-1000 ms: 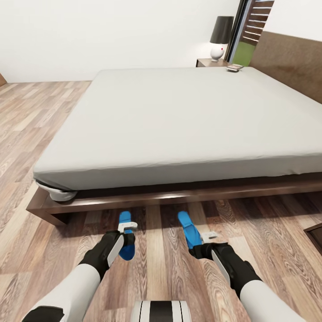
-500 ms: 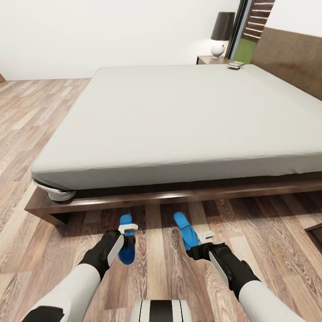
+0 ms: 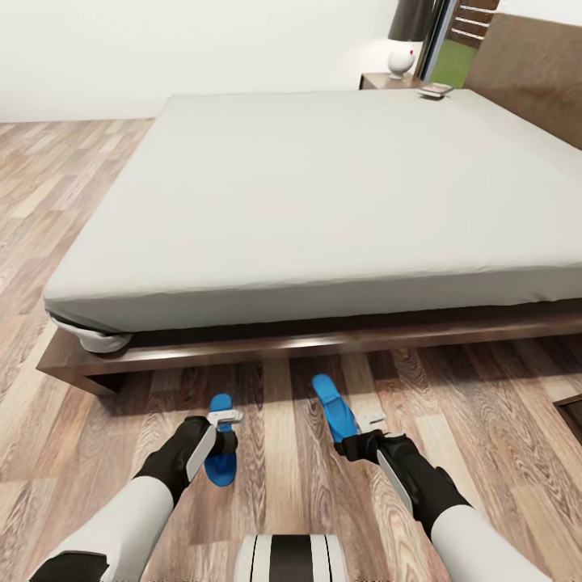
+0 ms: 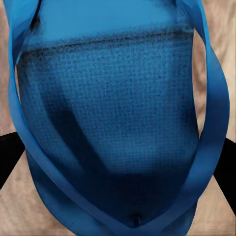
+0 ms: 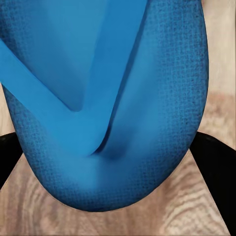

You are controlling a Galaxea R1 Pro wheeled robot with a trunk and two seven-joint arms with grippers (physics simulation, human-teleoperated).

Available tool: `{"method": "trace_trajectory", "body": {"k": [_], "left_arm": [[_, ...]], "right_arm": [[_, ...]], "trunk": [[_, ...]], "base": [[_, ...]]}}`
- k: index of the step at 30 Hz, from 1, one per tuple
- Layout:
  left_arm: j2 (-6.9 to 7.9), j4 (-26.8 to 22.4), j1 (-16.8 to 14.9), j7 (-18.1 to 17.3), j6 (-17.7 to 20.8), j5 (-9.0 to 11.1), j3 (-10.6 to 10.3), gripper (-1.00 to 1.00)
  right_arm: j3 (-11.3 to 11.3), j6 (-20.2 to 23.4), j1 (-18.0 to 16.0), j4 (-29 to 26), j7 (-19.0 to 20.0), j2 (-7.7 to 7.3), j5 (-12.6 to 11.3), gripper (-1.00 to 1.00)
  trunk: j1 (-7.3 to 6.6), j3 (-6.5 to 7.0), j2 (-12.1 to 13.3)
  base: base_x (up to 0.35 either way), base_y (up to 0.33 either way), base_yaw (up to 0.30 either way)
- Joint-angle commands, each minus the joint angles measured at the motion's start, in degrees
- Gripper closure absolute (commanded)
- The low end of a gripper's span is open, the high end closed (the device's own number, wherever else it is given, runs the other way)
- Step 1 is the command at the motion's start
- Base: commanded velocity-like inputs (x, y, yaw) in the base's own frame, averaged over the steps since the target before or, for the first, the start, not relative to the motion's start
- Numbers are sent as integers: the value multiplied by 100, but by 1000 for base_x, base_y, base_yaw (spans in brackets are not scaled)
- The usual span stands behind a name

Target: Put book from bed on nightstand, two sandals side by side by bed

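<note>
Two blue sandals down by the foot of the bed (image 3: 202, 356), each clamped in a gripper. Left sandal (image 3: 220, 453) running lengthwise toward the bed frame, pretty much straight on. Right sandal (image 3: 333, 406) also aimed at the bed but angled, far end leaning toward the left one. Left gripper (image 3: 223, 420) pinching its sandal around the middle, right gripper (image 3: 365, 424) gripping the near end of the other. Up close in the wrist views: woven, grainy footbed and smooth glossy straps meeting in a V on the left sandal (image 4: 118, 137), same on the right (image 5: 108, 123), wood-plank floor (image 5: 206, 206) behind. Way off at the bed's far corner near the headboard, book (image 3: 435, 90) lying flat on the matte grey mattress, just beside the nightstand (image 3: 380, 81) with a lamp (image 3: 402, 58).
</note>
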Motion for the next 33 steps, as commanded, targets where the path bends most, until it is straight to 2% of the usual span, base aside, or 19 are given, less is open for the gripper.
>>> {"method": "trace_trajectory", "body": {"k": [1, 5, 7, 15, 21, 33], "left_arm": [[18, 1, -9, 31, 21, 60, -24, 100], [210, 100, -41, -55, -41, 66, -18, 100], [241, 89, -45, -140, -45, 62, -20, 100], [222, 16, -43, -146, -54, 43, -25, 100], [178, 26, -43, -185, -60, 33, -49, 100], [147, 14, -43, -193, -52, 51, -27, 100]], "right_arm": [[14, 30, -2, -55, 1, -5, -17, 100], [11, 31, 4, -99, 1, -3, -17, 100], [11, 31, 3, -101, 1, -3, -17, 100], [6, 21, 6, -108, 6, -8, -13, 100], [13, -407, 7, -69, 10, -3, -34, 100], [4, -427, 7, -91, 19, -3, -35, 100]], "trunk": [[1, -27, -3], [12, -115, -8], [17, -160, -11], [19, -182, -12], [19, -182, -12], [19, -182, -12]], "base": [[0, 0, 0], [0, 0, 0], [0, 0, 0], [0, 0, 0], [88, 0, 0], [122, 0, 0]]}}
